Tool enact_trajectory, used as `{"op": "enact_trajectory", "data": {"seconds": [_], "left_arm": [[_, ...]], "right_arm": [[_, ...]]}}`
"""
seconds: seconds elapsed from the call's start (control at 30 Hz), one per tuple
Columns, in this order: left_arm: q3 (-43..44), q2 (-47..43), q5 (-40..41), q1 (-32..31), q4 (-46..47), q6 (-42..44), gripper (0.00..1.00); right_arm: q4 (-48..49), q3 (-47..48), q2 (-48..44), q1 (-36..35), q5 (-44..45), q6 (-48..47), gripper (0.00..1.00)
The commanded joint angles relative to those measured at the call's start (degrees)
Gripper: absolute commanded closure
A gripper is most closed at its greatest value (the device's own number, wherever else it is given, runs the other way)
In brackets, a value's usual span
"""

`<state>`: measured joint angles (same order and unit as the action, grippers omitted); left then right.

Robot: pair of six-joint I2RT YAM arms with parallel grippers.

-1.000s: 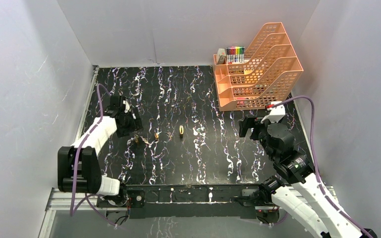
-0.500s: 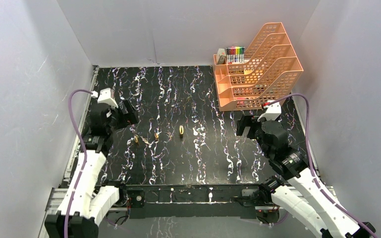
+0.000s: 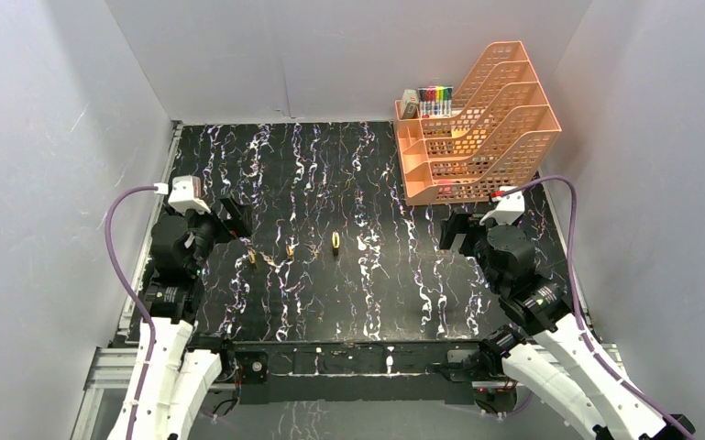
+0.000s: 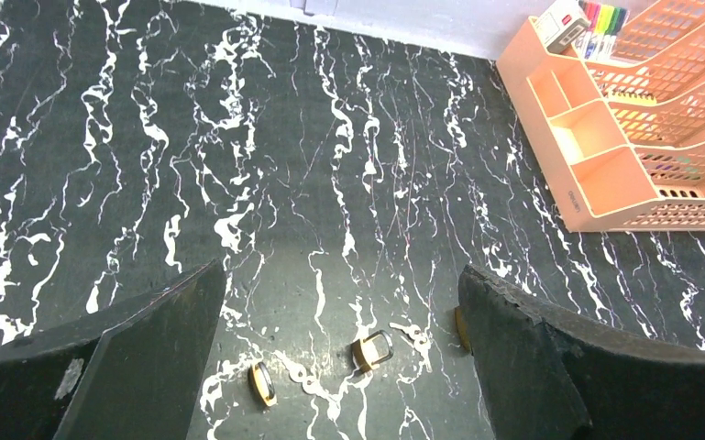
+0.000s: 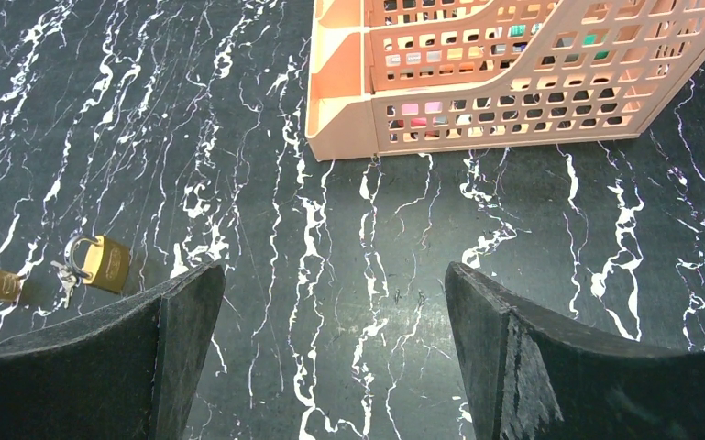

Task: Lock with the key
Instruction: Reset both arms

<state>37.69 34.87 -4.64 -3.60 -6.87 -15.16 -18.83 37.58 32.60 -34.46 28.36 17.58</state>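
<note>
Three small brass padlocks lie in a row mid-table: a left padlock [image 3: 253,260] [image 4: 260,383], a middle padlock [image 3: 290,250] [image 4: 373,349] [image 5: 0,284] and a right padlock [image 3: 335,241] [image 5: 103,261]. A small bunch of silver keys [image 4: 414,332] [image 5: 66,273] lies flat between the middle and right padlocks. My left gripper [image 3: 236,218] [image 4: 341,280] hangs open above and just left of the row, holding nothing. My right gripper [image 3: 452,234] [image 5: 335,275] is open and empty over bare table, well to the right of the padlocks.
An orange tiered file tray [image 3: 477,128] [image 4: 623,119] [image 5: 513,73] stands at the back right, close behind my right gripper, with coloured markers [image 3: 435,96] at its rear. White walls enclose the black marbled table [image 3: 358,183] on three sides.
My left arm has drawn back from the left padlock and risen, its jaws opening wide. The right arm has barely shifted. The padlocks and keys lie unmoved.
</note>
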Motion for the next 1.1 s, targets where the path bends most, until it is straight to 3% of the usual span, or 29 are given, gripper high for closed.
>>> {"op": "enact_trajectory", "data": {"seconds": [0.0,1.07], "left_arm": [[0.07,-0.46,-0.18,-0.02,1.84,1.17,0.02],[-0.63,-1.34,-1.51,-0.01,2.25,1.16,0.02]], "right_arm": [[3.15,0.15,-0.3,0.24,1.0,-0.62,0.02],[3.58,-0.38,-1.62,0.19,0.95,-1.17,0.01]]}}
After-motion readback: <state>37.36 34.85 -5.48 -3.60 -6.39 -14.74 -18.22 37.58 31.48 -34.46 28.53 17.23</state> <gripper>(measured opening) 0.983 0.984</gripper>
